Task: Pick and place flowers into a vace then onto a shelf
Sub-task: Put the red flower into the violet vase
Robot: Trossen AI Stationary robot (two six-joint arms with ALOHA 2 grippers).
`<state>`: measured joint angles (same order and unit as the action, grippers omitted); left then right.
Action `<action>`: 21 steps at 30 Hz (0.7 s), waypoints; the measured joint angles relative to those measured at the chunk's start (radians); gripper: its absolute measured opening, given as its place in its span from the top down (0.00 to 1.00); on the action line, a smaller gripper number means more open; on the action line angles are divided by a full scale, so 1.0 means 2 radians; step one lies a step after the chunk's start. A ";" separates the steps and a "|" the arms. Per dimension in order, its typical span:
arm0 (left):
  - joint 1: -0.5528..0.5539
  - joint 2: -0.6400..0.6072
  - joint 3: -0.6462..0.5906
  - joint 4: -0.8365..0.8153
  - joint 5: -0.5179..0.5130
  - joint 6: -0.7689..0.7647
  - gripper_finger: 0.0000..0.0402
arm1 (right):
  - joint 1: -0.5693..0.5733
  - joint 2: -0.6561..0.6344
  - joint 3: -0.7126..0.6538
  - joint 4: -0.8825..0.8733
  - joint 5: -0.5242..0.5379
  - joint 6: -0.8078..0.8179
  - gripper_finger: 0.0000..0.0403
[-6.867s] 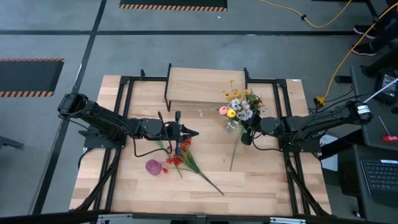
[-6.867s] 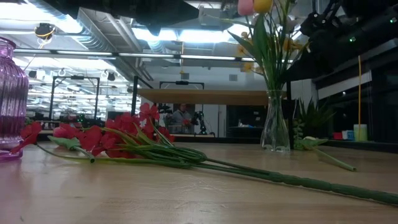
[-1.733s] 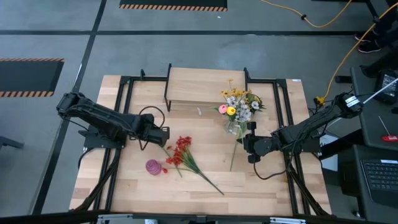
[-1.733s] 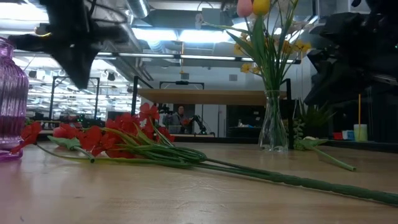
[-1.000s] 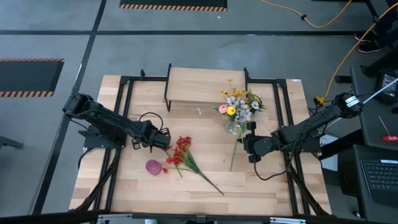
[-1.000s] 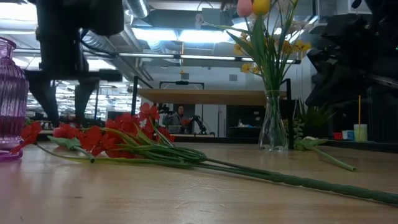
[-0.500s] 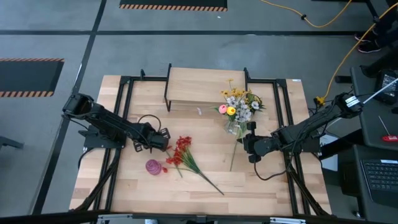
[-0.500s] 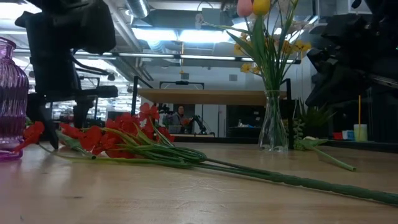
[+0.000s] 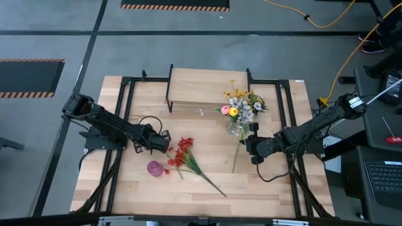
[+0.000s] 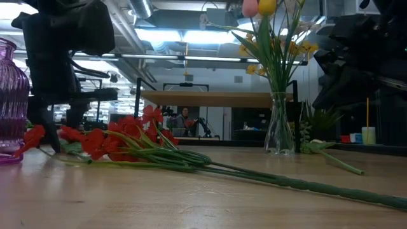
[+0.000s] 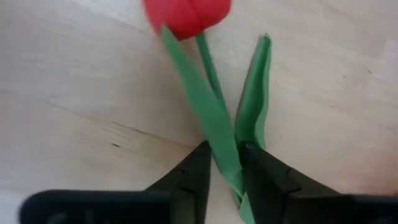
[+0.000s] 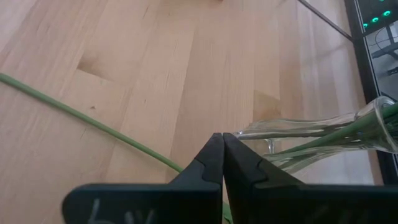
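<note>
Two vases stand on the pale wooden counter (image 9: 207, 182). One, a clear glass vase (image 9: 236, 128) near the right front corner of the low light-wood shelf on black legs (image 9: 207, 90), holds a bunch of pink and yellow tulips with small yellow and white blossoms (image 9: 241, 106); in the low view their green stalks rise straight up out of the glass. The other, a small ribbed purple glass vase (image 9: 154, 167), stands upright and, as far as I can see from above, has no stem in it.

Just beside the purple vase lie the loose red flowers with long green stalks (image 9: 188, 161), flat on the counter, their red heads toward the left arm and their stalks running diagonally away toward the counter's front edge. Another single green stem (image 9: 237, 152) lies lengthwise in front of the clear vase.

The left hand (image 9: 167, 144) is down at the red heads. From its wrist camera I see its two dark fingers (image 11: 198, 175) pinching the leaf and stalk of a red tulip (image 11: 186, 14), the bloom pointing away from the hand.

The right hand (image 9: 250, 143) hangs just in front of the clear vase, its fingers pressed together on nothing.
</note>
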<state>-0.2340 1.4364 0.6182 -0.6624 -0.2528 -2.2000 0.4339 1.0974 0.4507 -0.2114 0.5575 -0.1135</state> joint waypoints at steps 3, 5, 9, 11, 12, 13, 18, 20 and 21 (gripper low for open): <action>0.000 0.001 0.000 -0.001 -0.004 0.010 0.90 | 0.000 0.000 0.000 0.000 0.000 0.000 0.98; 0.000 0.001 -0.001 0.001 -0.015 0.009 0.96 | 0.000 0.000 0.000 0.000 0.000 0.000 0.98; 0.000 0.003 -0.002 0.008 -0.057 0.020 0.98 | 0.000 0.000 0.000 0.000 0.000 0.000 0.98; 0.002 0.003 -0.002 0.008 -0.078 0.024 0.99 | 0.000 0.000 0.000 0.000 0.000 0.000 0.98; 0.000 0.003 -0.002 0.009 -0.085 0.024 0.99 | 0.000 0.000 0.000 0.000 0.000 0.000 0.98; 0.000 0.002 -0.002 0.009 -0.090 0.025 0.99 | 0.000 0.000 0.000 0.000 0.000 0.000 0.98; 0.000 -0.015 -0.002 0.008 -0.120 0.033 0.99 | 0.000 0.000 0.000 0.000 0.000 0.000 0.98; 0.000 -0.026 -0.002 0.005 -0.139 0.034 0.99 | 0.000 0.000 0.000 0.000 0.000 0.000 0.98; 0.000 -0.032 -0.002 0.002 -0.147 0.034 0.99 | 0.000 0.000 0.000 0.000 0.000 0.000 0.98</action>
<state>-0.2334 1.3723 0.6147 -0.6578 -0.5464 -2.1324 0.4339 1.0974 0.4507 -0.2111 0.5575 -0.1143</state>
